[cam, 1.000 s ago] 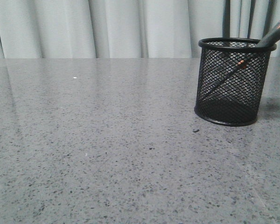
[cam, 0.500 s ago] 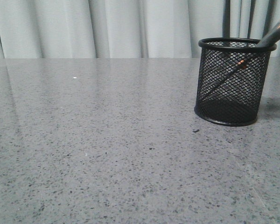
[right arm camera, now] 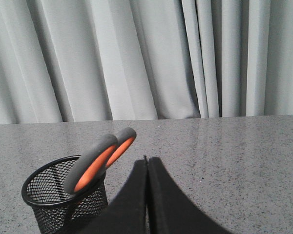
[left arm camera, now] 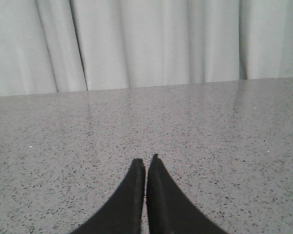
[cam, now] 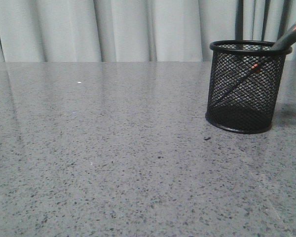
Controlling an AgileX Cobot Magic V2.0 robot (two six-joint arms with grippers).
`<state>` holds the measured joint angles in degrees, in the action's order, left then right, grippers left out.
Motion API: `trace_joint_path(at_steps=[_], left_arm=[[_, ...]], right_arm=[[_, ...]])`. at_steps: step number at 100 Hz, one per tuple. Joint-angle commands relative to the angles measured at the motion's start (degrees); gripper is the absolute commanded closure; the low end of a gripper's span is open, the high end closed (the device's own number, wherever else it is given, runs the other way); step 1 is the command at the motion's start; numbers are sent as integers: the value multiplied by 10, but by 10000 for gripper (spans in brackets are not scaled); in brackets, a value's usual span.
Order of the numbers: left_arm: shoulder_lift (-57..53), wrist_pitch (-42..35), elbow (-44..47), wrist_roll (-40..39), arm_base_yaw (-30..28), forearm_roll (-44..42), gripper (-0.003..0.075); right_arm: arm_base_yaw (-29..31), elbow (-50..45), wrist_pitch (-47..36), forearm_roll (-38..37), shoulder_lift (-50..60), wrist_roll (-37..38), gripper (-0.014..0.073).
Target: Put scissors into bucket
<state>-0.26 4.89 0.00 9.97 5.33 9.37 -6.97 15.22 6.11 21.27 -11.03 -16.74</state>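
The scissors (right arm camera: 100,158) stood tilted inside the bucket (cam: 246,86), handles cropped in the front view; both the left gripper (left arm camera: 146,163) and right gripper (right arm camera: 146,161) were closed, empty.

Grey speckled table (cam: 113,163); pale pleated curtain (cam: 128,29) behind.

Even, soft, cool light; frames sharp. The table (cam: 113,163) shows faint glare streaks. The bucket (cam: 246,86) casts a weak shadow to its right.
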Motion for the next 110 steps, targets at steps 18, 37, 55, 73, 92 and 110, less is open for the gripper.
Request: trace_joint_path(at_steps=[18,37,55,73,92,110], left_arm=[[-15,-43,10,14,-2,15,741],[-15,-43,10,14,-2,15,741],[-15,-43,10,14,-2,15,741],[-15,-43,10,14,-2,15,741],[-15,-43,10,14,-2,15,741],[-15,-43,10,14,-2,15,741]], right_arm=[[3,15,-46,2,-5,-6,664],[3,15,-46,2,-5,-6,664],[3,15,-46,2,-5,-6,664],[3,15,-47,2,-5,-6,664],[4,5,-53,-55,-5,2,664],[53,-85,-61,-179,8,133,664]])
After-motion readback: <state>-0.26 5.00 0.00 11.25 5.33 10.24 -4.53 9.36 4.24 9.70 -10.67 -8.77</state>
